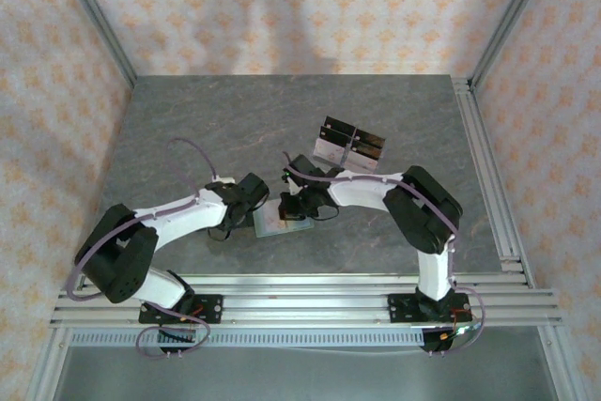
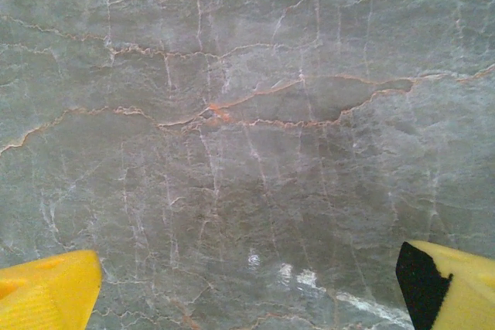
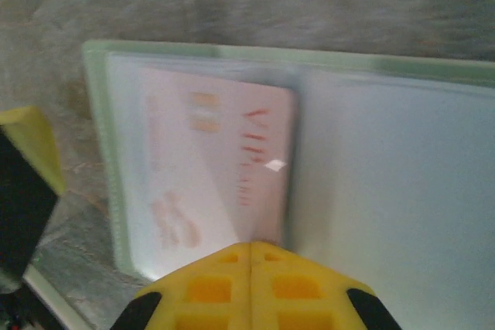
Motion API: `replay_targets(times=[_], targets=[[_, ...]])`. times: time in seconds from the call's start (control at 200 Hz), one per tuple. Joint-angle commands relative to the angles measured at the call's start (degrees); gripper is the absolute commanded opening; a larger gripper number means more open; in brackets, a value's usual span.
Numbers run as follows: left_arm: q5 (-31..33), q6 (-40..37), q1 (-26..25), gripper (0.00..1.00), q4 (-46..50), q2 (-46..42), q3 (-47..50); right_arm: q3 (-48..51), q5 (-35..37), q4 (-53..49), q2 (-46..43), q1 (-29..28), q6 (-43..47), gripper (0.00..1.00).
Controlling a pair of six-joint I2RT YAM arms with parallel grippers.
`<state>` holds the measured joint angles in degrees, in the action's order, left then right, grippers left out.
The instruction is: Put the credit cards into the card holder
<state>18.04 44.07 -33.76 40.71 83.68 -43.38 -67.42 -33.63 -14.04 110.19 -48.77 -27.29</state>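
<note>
**Closed fingers meet card at open wallet**

The right gripper [image 3: 251,256], its yellow fingers pressed together, meets the near edge of a thin, pale pinkish-white credit card [image 3: 216,168] with blurred red lettering. The card lies over the left half of the open sage-green folding card holder [image 3: 97,129]. Whether the tips actually pinch the card cannot be told. The holder's right side is cut off by the frame. Seen from above, the holder rests on the grey veined stone table [image 1: 188,129] between the two wrists, partly hidden by them. The left gripper [image 2: 249,280] hovers over bare table with its jaws wide apart, fingertips cut off at the lower corners. A clear acrylic rack [image 1: 349,145] stands farther back, its contents indistinct.
</note>
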Motion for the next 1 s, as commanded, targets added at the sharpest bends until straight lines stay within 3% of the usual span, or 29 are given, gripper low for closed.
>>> replay_targets(times=[0.0,0.26,0.616,0.996], targets=[[0.9,0.2,-0.3,1.0,0.1,1.0,-1.8,-2.9,-1.2,0.0,0.9,-1.4,-0.8,0.01],[1.0,1.4,-0.3,1.0,1.0,0.8,-2.0,-0.4,3.2,-2.2,-4.8,1.0,0.7,0.02],[-0.1,1.2,-0.3,1.0,-0.6,2.2,-1.0,4.0,6.8,-2.9,-2.5,4.8,2.9,0.02],[-0.6,0.6,-0.3,1.0,-2.0,4.0,-0.8,0.4,5.5,-4.6,-5.2,2.6,3.0,0.02]])
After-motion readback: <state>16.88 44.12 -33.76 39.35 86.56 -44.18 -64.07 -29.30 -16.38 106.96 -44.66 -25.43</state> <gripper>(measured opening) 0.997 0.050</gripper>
